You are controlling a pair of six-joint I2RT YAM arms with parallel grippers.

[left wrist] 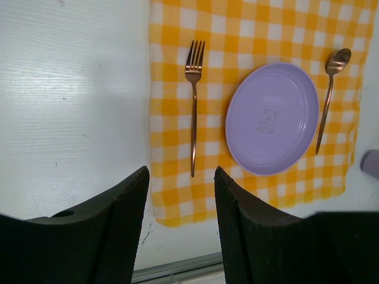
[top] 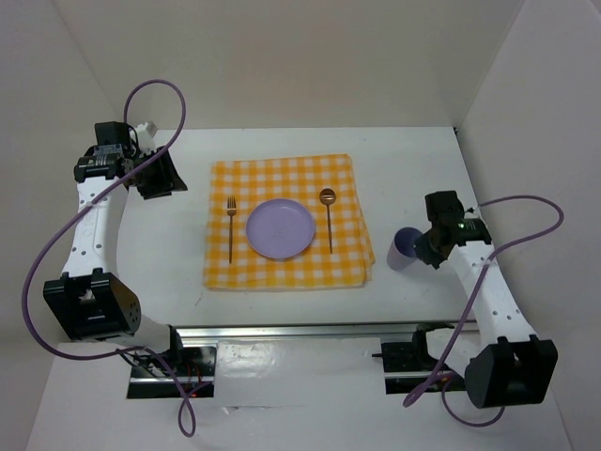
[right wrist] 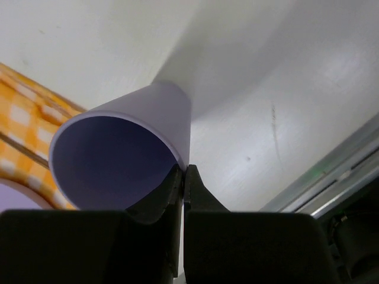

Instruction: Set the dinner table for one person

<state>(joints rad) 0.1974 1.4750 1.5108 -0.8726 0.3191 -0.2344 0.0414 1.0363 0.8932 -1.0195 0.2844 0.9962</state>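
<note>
The step in hand looked to be placing the cup [right wrist: 118, 160]: the right hand [right wrist: 183, 174] was pinched tight on its thin rim, one finger inside the wall and one outside, just off the right edge of the checked cloth [top: 282, 178]. To do it well, I judged the cup should be lifted clear of the cloth's edge so nothing dragged, carried over to the cloth's far right corner beyond the spoon [top: 329, 216], set down upright, and let go only once its base sat flat. A pinch on so thin a wall could let the cup swing. The left hand [left wrist: 182, 177] hung about half open, holding nothing, well left of the cloth. The white desk [top: 404, 160] lay under the cloth. Count: one cloth, one plate [top: 280, 228] at the cloth's middle, one fork [top: 230, 225] left of it, one spoon, one cup.
</note>
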